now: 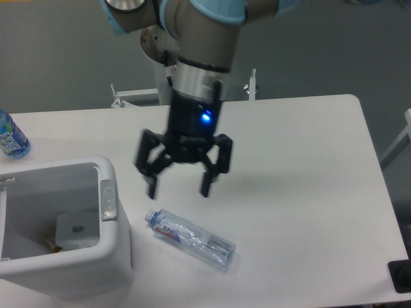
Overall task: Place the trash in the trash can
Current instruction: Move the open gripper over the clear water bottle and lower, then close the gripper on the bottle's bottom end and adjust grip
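Here the clear plastic bottle [191, 238] lies on its side on the white table [302, 167], just below the gripper [179, 188] in the picture and apart from it, with the blue cap [149, 217] end nearest the two black fingertips. The gripper hangs above the table with its fingers spread wide and nothing between them, a blue light glowing on its body. The bottle is transparent and looks crumpled along its far end, with a red and blue label [168, 231] wrapped near the cap; it runs diagonally, cap toward the trash can [64, 234] and base pointing away toward the table's near edge. The trash can stands just to the left of the bottle, close to the cap but not touching it: a white boxy bin with rounded corners, a thick rim, and a grey oval latch [107, 199] on the side facing the bottle. Inside it, low against the bottom, lies the flat white pouch [76, 229], with a small dark mark on its face. Well beyond the trash can, at the table's far left edge, a blue-tinted bottle [11, 138] with a blue-green label is partly cut off by the frame.
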Controlling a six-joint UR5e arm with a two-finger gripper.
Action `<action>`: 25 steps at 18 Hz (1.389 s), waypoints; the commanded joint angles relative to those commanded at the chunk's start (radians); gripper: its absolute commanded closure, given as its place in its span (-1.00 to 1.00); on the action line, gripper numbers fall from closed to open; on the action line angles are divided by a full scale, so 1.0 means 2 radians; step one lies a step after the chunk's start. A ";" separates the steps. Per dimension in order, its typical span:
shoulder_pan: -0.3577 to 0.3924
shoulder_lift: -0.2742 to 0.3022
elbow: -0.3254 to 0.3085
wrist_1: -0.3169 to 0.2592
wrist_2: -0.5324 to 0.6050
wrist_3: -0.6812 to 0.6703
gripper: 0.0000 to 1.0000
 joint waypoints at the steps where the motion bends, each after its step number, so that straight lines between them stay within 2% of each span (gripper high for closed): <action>1: -0.001 -0.015 -0.001 0.000 0.011 0.002 -1.00; 3: -0.002 -0.046 0.000 0.002 0.029 0.009 -1.00; 5: -0.002 -0.077 0.014 0.001 0.031 0.008 -1.00; 10: -0.003 -0.113 0.013 0.000 0.067 0.000 -1.00; 15: -0.018 -0.144 0.015 0.001 0.125 -0.019 -1.00; 19: -0.023 -0.151 0.018 0.003 0.128 -0.027 -1.00; 22: -0.028 -0.171 0.031 0.003 0.129 -0.028 -1.00; 25: -0.030 -0.177 0.030 0.003 0.130 -0.028 -1.00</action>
